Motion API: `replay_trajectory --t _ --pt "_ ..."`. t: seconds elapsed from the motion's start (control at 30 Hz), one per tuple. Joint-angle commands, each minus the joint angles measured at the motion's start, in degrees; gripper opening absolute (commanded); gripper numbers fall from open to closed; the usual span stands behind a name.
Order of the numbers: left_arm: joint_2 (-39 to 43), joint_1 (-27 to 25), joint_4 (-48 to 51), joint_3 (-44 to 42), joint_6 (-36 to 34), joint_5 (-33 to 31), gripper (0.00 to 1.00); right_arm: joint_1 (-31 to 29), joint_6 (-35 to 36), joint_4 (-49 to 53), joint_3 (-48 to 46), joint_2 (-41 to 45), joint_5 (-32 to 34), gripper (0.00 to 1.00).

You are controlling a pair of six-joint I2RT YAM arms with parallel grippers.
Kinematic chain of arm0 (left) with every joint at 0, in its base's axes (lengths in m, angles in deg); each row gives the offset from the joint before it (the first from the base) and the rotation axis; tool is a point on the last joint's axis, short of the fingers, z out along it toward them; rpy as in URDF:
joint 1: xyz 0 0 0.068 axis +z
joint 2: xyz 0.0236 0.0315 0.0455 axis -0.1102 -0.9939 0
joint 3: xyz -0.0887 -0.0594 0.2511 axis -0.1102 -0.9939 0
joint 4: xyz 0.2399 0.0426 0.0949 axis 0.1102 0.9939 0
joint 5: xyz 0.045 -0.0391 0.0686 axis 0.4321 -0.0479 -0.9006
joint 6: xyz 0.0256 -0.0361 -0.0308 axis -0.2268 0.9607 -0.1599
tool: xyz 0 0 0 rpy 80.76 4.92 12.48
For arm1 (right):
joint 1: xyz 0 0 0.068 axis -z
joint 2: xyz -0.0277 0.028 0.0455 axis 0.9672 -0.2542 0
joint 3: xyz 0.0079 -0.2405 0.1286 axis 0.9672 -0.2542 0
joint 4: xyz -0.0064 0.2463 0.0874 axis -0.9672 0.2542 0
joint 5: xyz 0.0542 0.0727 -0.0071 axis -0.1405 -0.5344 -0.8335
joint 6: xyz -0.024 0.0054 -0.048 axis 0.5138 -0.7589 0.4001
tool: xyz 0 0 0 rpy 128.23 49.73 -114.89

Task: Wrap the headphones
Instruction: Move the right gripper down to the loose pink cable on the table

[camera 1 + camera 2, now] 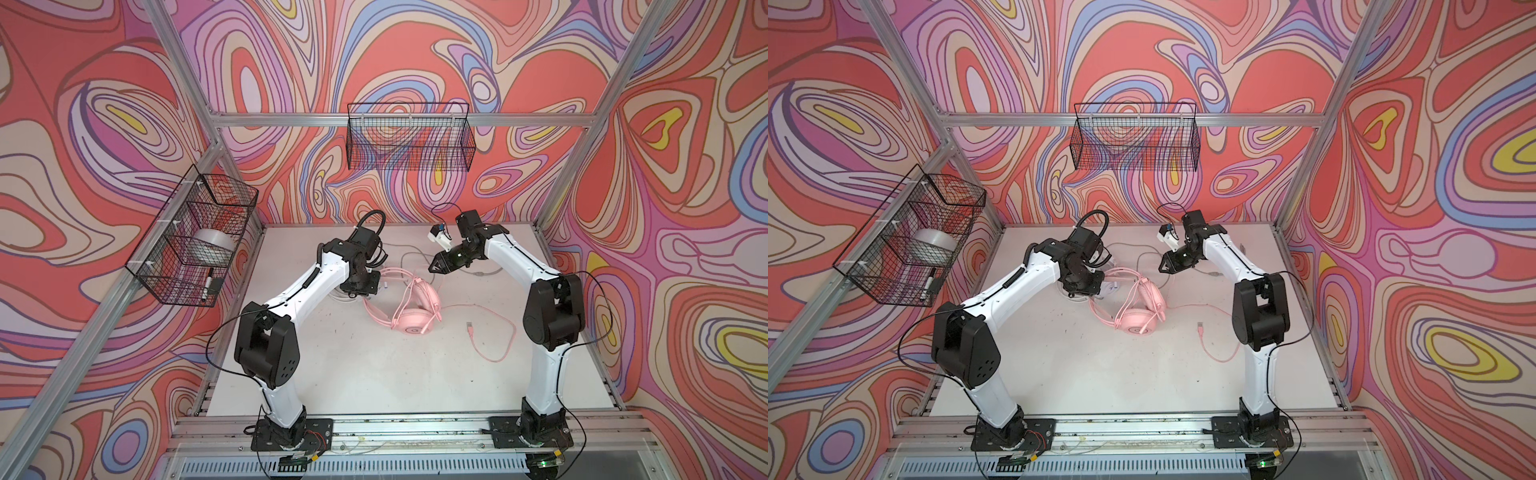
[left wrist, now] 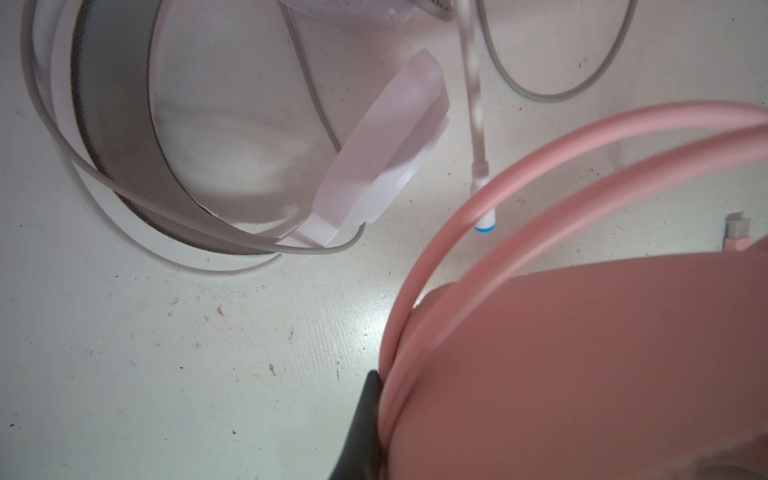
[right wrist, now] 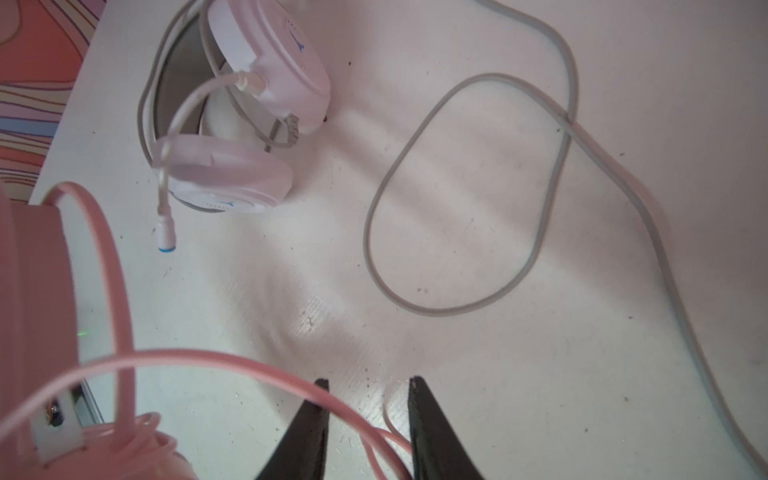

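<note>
At table (image 1: 374, 374) centre, pink headphones (image 1: 412, 322) seen held up, headband (image 2: 519, 166) clamped in closed left gripper (image 1: 369, 289). White headphones (image 3: 249, 104) placed just beside, largely hidden under left arm (image 1: 307, 286) in both top views. Right gripper (image 3: 368, 384) held above table, jaws narrowly parted. Pink cable (image 3: 232, 357) seen crossing between fingers, not pinched.

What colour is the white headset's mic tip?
Blue; the mic tip shows best in the right wrist view.
</note>
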Motion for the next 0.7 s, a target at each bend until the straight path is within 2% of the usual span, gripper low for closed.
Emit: replay_trajectory --t 0.0,0.4,0.67 --pt "2.75 0.44 -0.17 -0.06 0.50 4.52 0.00 0.75 -2.58 -4.21 -4.13 3.38 -1.10 0.41" --pt "4.33 3.37 -3.54 -1.88 3.72 9.89 0.00 1.03 -5.29 -8.94 -13.39 4.40 -0.65 0.42" --pt "4.76 4.48 -4.56 -2.72 5.32 10.80 0.00 0.97 -6.09 -9.42 -18.62 4.95 1.71 0.41"
